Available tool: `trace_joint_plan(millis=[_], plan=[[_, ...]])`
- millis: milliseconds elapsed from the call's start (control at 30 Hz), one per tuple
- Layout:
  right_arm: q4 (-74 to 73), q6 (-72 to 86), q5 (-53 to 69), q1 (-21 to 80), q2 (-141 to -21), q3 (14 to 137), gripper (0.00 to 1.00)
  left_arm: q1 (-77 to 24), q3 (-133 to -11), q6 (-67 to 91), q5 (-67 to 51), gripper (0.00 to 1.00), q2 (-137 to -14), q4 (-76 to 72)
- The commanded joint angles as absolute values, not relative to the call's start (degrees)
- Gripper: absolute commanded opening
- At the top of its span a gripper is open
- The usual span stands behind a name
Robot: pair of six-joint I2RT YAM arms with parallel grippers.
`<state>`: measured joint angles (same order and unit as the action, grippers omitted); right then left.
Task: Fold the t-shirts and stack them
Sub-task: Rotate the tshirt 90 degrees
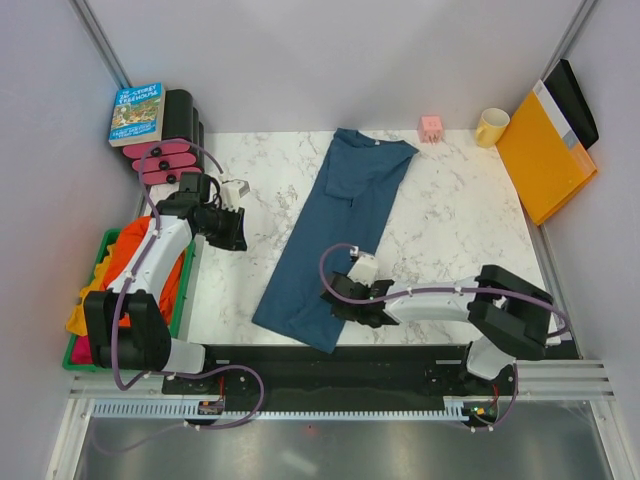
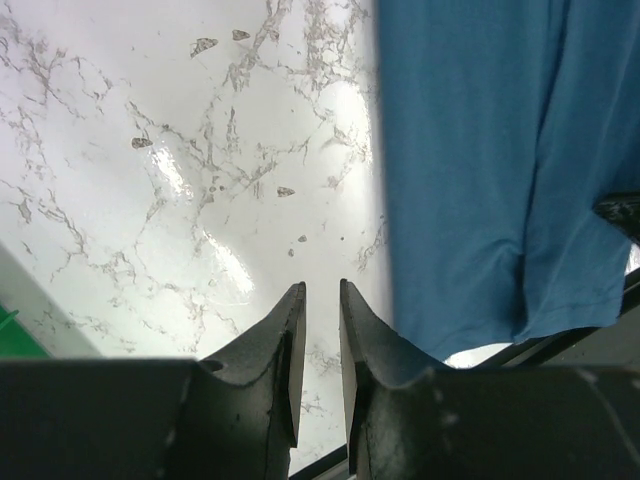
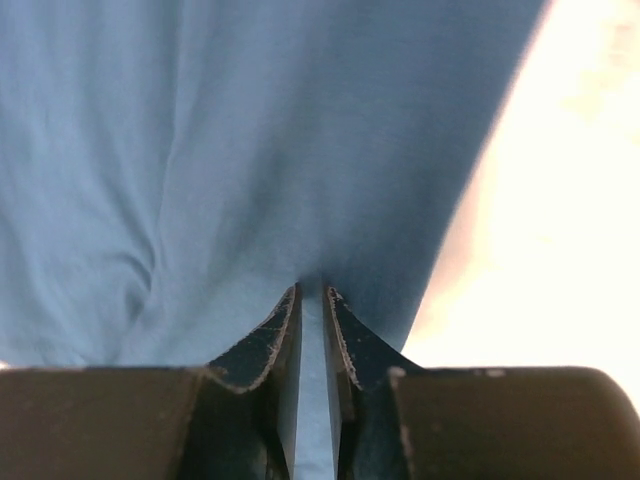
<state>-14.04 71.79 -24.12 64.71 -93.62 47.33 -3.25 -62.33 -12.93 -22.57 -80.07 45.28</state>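
A large teal-blue t-shirt lies folded lengthwise in a long strip down the middle of the marble table. My right gripper is at its near right edge and is shut with its tips down at the flat cloth, which shows between the jaws in the right wrist view. My left gripper hovers over bare table left of the shirt, jaws nearly together and empty. The shirt's near hem shows in the left wrist view. Orange, yellow and pink-red shirts lie heaped in a green basket.
The basket stands off the table's left edge. A book rests on a black and pink rack at the back left. A pink cube, a yellow mug and an orange-yellow folder stand at the back right.
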Motion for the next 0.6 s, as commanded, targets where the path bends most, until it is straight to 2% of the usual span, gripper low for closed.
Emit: trace_joint_plan(millis=[0,100,267,400,567], plan=[[-31.3,83.1,-29.5,64.6,-88.3,41.1,0.23,-3.0,-61.9,-11.8,-22.5,0.26,-79.3,43.9],[-40.7,91.2,-33.9,64.6,-81.6,39.2,0.24,-3.0,-62.0,-11.7,-22.5,0.26,-79.6,43.7],[-47.7,101.4,-40.2,64.5,-68.9,35.6,0.29,-3.0,-61.9,-11.4,-22.5,0.26,-80.6,43.1],[-41.1,87.1,-44.3,64.5,-67.0,40.6,0.37,-3.0,-62.0,-11.4,-24.5,0.26,-81.0,42.5],[-40.6,67.1,-50.3,61.6,-75.5,53.4,0.42,-3.3,-63.6,-10.5,-27.9,0.29,-82.1,41.5]])
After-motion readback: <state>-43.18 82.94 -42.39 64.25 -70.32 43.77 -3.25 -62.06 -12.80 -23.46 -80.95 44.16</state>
